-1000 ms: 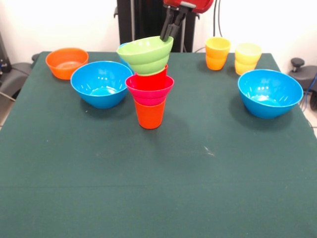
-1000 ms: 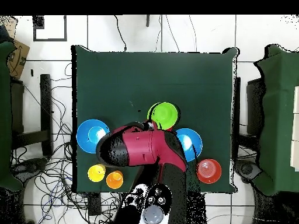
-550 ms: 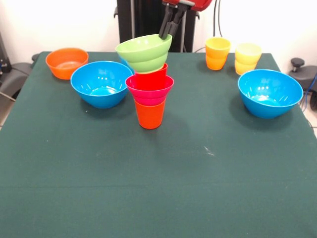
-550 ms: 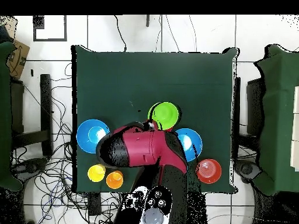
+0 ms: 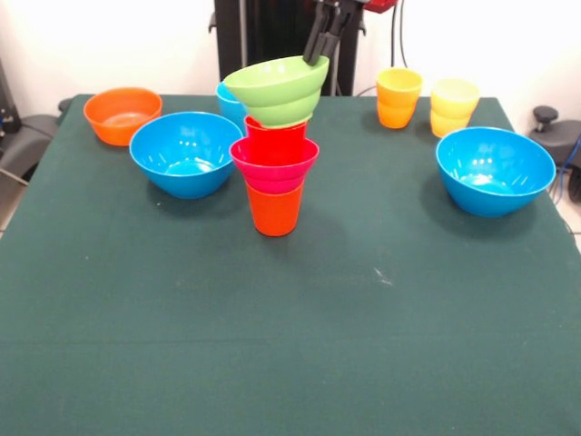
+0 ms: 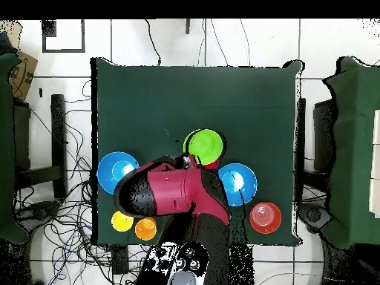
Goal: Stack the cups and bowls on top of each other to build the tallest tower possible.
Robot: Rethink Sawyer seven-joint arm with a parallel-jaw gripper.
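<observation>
Gripper (image 5: 320, 56) pinches far rim of green bowl (image 5: 277, 89), tilted above tower (image 5: 274, 177): orange cup, pink bowl, red cup, mid-table. Blue bowls (image 5: 186, 153) either side; orange bowl (image 5: 122, 113) and yellow cups (image 5: 399, 97) at far edge.

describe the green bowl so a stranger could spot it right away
Find the tower mid-table: an orange cup, a pink-red bowl, then a red cup. The lime-green bowl sits tilted on top with the gripper at its rim. It is the only green piece.
</observation>
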